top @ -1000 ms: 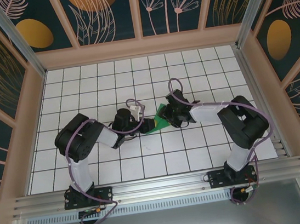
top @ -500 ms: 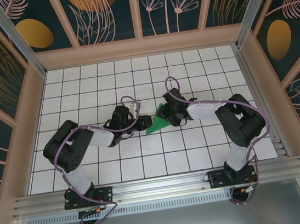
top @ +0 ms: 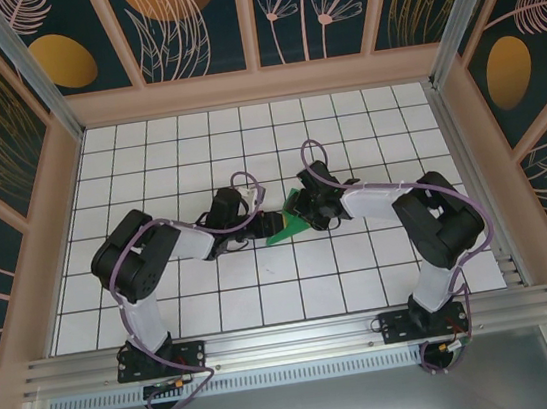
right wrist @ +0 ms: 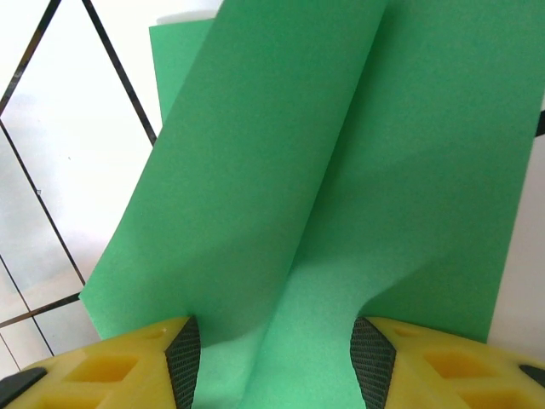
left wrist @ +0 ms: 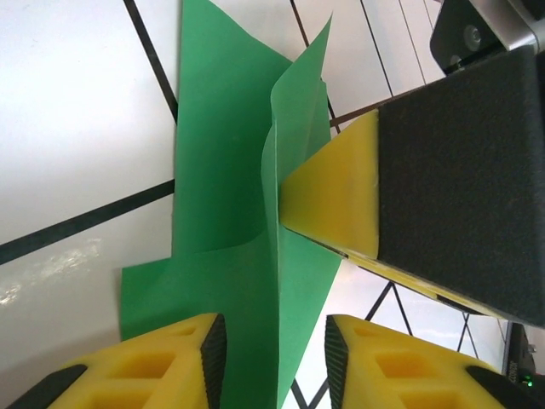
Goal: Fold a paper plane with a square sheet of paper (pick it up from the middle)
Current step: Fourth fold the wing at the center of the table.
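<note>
Jaws of both grippers stand apart, each with green paper between its fingers and neither pressed shut on it.

Seen from above, two black and white arms reach in from the near edge and meet just past the middle of a white table (top: 145, 151) ruled with black lines into square tiles. The left gripper (top: 261, 224) and the right gripper (top: 307, 210) face each other closely, with the green paper (top: 286, 226) between them as a small creased pointed shape resting on the tiles.

The left wrist camera shows the paper folded up into a standing ridge that rises between the left gripper's two yellow padded fingers (left wrist: 183, 354), with a gap on either side. A yellow finger of the right gripper (left wrist: 336, 200), backed in black, touches that ridge from the right.

The right wrist camera shows the paper lying broad and bowed along a soft central crease, running between that gripper's two yellow fingers (right wrist: 136, 358), which sit wide apart.

Around the table stand walls (top: 199, 23) of peach-coloured framing and dark teal panels painted with pale plants and orange ovals. An aluminium rail (top: 291, 338) along the near edge carries both arm bases.
</note>
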